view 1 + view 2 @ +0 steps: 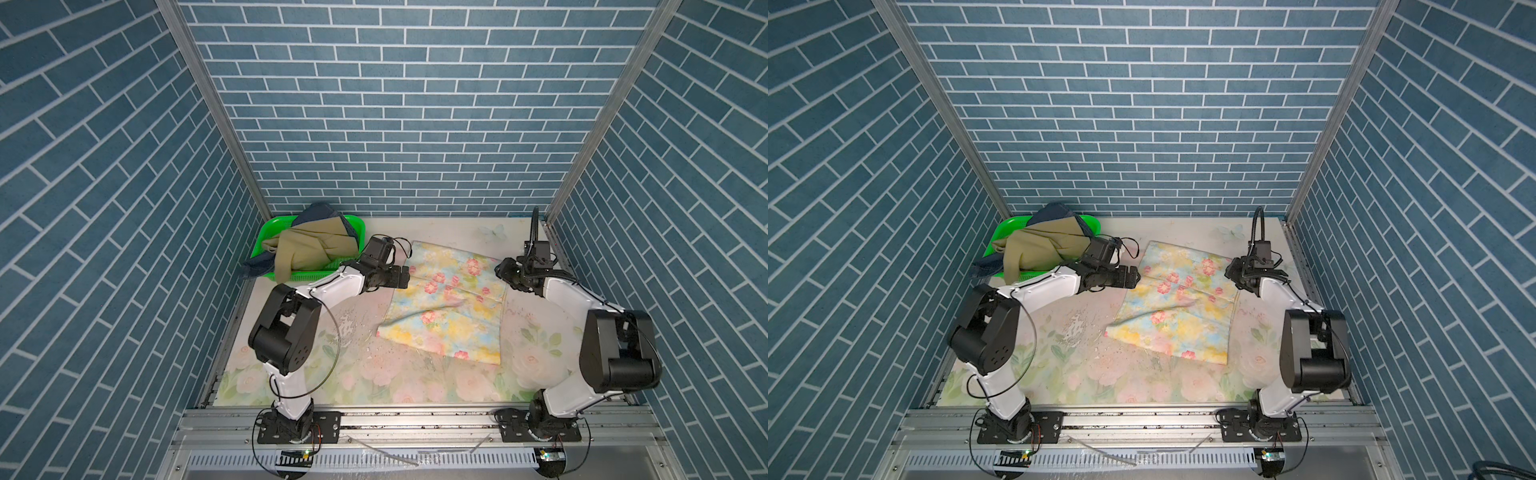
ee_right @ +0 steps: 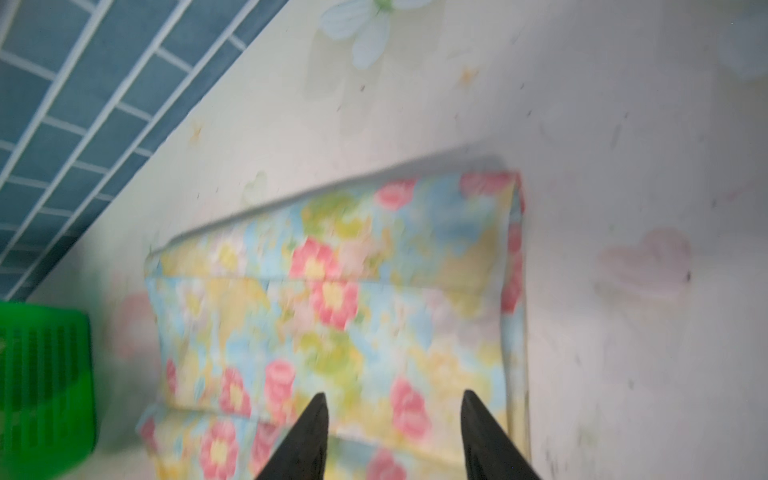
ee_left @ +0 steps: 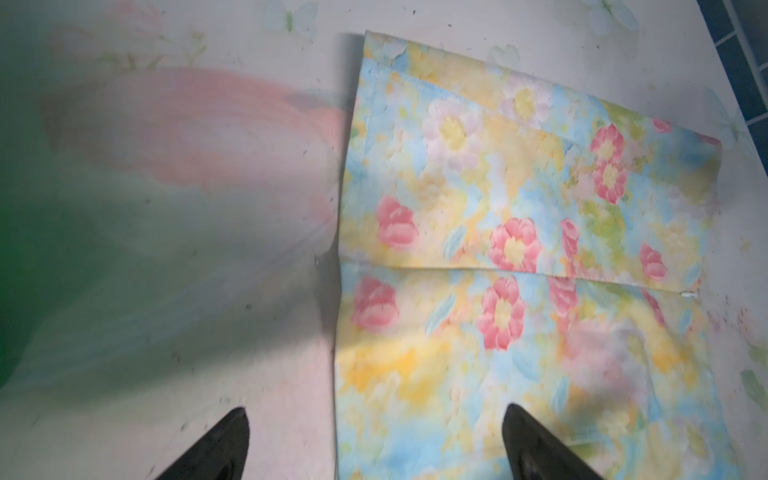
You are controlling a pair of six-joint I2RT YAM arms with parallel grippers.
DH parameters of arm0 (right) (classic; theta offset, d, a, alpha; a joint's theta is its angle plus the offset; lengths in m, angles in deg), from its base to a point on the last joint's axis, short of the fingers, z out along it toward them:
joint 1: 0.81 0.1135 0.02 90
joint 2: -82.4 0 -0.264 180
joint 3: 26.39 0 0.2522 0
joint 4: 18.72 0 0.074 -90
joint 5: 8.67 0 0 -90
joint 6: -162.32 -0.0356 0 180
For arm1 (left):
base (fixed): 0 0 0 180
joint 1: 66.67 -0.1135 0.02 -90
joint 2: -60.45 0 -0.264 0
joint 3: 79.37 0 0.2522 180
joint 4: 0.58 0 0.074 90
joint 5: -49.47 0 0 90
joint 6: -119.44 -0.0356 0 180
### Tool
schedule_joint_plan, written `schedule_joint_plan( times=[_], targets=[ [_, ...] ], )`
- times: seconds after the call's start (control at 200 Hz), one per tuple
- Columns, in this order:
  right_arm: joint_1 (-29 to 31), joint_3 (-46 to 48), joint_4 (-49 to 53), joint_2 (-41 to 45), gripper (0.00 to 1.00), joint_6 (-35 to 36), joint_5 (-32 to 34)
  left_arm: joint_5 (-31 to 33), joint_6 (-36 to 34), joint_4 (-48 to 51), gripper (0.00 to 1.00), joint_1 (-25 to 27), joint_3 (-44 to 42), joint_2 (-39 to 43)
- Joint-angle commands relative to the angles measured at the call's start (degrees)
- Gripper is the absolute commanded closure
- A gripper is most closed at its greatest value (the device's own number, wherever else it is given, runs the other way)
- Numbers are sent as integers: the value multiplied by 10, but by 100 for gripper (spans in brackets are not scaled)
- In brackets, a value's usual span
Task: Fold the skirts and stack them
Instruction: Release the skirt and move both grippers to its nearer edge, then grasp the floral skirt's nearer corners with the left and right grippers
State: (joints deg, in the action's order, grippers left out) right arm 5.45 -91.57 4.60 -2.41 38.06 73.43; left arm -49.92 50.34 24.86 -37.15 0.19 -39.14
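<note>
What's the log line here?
pastel yellow-blue floral cloth skirt: table, partly folded | plain olive-khaki skirt, dark blue denim skirt: green perforated plastic basket | left fingers: open | right fingers: part open

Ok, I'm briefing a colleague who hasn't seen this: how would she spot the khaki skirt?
Look to the table's far left corner, where a green basket sits. The khaki skirt is the crumpled cloth heaped on top in it. Unlike the dark denim skirt beneath it, it is plain olive-tan.

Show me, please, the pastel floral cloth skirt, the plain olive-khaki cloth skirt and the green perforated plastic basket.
Pastel floral cloth skirt [image 1: 449, 307]: top view, middle of the cloth.
Plain olive-khaki cloth skirt [image 1: 307, 249]: top view, its centre.
Green perforated plastic basket [image 1: 270, 230]: top view, far-left rim.
</note>
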Motion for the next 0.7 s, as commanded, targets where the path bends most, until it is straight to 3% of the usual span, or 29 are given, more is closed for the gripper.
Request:
schedule_joint_plan(
  times=[0.0,0.375,0.695],
  targets=[
    [38,94,59,92,48,-26,51,21,16,21,5,9,-60,65],
    [136,278,199,365,48,-122,76,51,60,50,11,41,-233,235],
    [168,305,281,431,49,-147,68,72,100,16,17,92,-309,250]
  ],
)
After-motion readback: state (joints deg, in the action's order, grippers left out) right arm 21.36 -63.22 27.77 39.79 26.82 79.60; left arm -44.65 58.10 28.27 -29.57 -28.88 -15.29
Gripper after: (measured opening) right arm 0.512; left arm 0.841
